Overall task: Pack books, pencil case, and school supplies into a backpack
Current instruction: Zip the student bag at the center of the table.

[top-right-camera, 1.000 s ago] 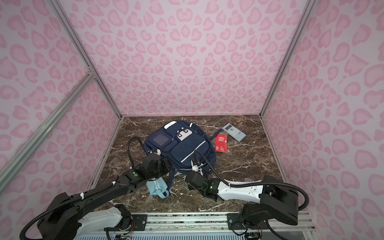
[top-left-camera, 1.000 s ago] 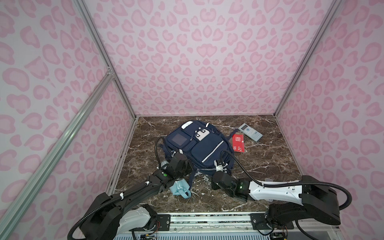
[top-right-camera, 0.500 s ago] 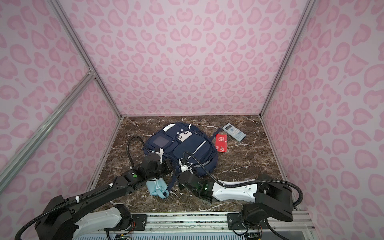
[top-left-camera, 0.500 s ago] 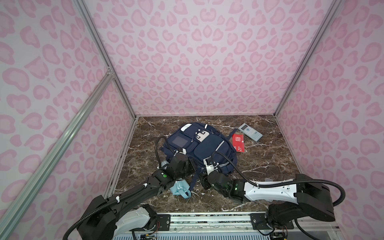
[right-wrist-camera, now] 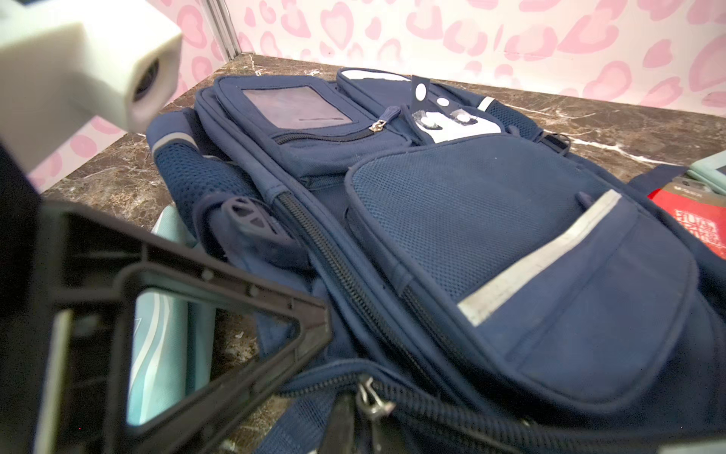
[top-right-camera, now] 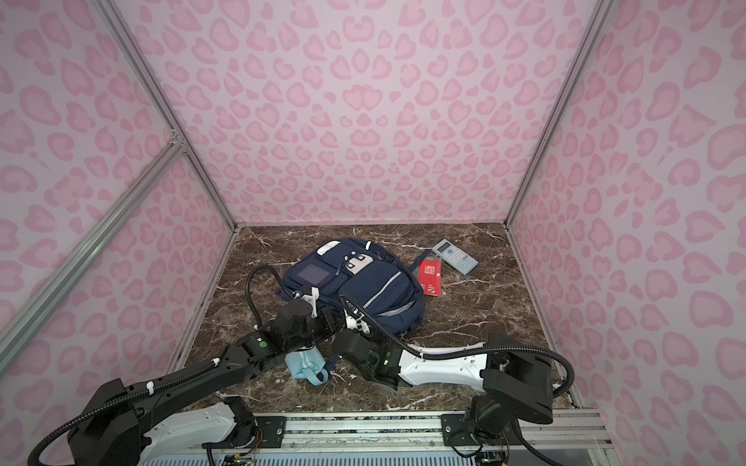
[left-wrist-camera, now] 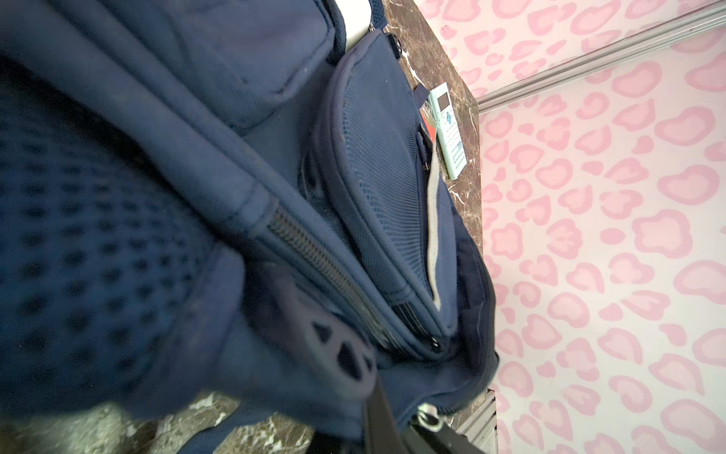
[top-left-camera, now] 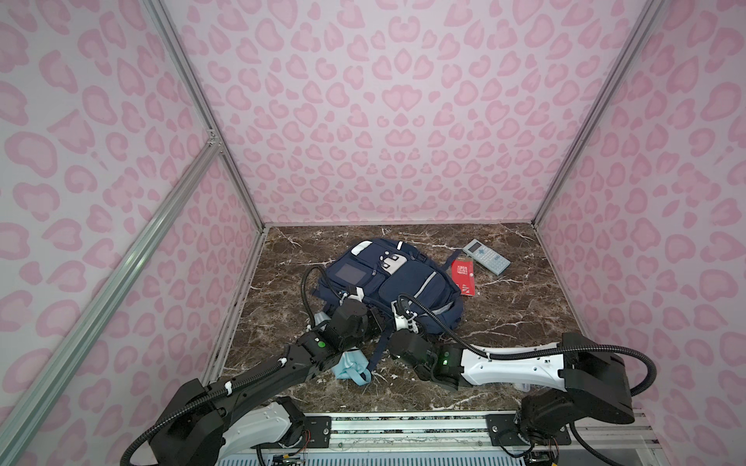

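Observation:
The navy backpack lies front-up mid-table. My left gripper is shut, pinching the fabric of its near left edge beside the main zipper. My right gripper is shut on the metal zipper pull at the bag's near edge, close to the left gripper's fingers. The aqua pencil case lies partly under the left arm. A grey-blue calculator and a red pack lie right of the bag. No books show.
Pink patterned walls with metal posts close in the marble table on three sides. A metal rail runs along the front edge. Both arms' cables arch over the near part of the bag.
My right gripper has slid left along the bag's near edge, opened, and shut again on the zipper pull. The backpack has shifted slightly. The left gripper has stayed shut in place.

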Motion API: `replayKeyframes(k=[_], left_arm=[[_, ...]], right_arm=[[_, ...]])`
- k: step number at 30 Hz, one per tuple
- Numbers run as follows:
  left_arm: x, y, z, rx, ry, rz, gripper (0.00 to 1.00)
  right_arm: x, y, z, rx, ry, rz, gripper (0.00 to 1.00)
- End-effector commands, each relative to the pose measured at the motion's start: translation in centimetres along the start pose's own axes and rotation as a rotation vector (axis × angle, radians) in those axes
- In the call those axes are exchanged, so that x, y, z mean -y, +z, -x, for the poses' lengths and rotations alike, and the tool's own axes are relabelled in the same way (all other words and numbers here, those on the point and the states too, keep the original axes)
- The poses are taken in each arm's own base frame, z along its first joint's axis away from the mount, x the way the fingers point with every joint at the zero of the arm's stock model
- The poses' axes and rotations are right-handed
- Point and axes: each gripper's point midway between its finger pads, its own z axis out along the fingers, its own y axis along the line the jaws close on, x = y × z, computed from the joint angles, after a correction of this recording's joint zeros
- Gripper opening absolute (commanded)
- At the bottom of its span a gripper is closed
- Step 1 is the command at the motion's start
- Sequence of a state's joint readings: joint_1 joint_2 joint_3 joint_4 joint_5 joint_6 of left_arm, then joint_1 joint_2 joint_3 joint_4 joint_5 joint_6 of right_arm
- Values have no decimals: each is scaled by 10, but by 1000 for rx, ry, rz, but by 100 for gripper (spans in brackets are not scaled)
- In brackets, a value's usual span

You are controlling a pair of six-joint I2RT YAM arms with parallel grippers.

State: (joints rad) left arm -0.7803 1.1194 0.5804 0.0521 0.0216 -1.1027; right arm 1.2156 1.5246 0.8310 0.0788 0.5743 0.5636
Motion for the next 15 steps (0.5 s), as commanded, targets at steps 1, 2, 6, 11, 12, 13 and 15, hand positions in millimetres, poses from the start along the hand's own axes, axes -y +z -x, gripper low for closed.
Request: replayKeyframes(k=[1, 2, 6, 11, 12, 13, 15], left_arm=[[2, -5, 1, -24, 35, 3, 2], [1, -6, 6, -11, 33, 10, 2], [-1, -8, 18, 18, 33, 21, 2], [-8, -9, 25, 38, 35, 43, 2], [-12, -10, 25, 41, 35, 56, 2], [-15, -11, 26, 46, 34, 64, 2], [-18, -12, 27, 53, 30, 67, 2]], right_arm=[[24, -3, -5, -2, 7, -62, 0], [26, -6, -11, -20, 13, -45, 0], [48, -19, -34, -82, 52, -42, 0], [78, -33, -49, -130, 84, -79, 0], [83, -35, -51, -137, 88, -86, 0], [89, -38, -52, -145, 93, -95, 0], [101, -41, -58, -170, 107, -105, 0]])
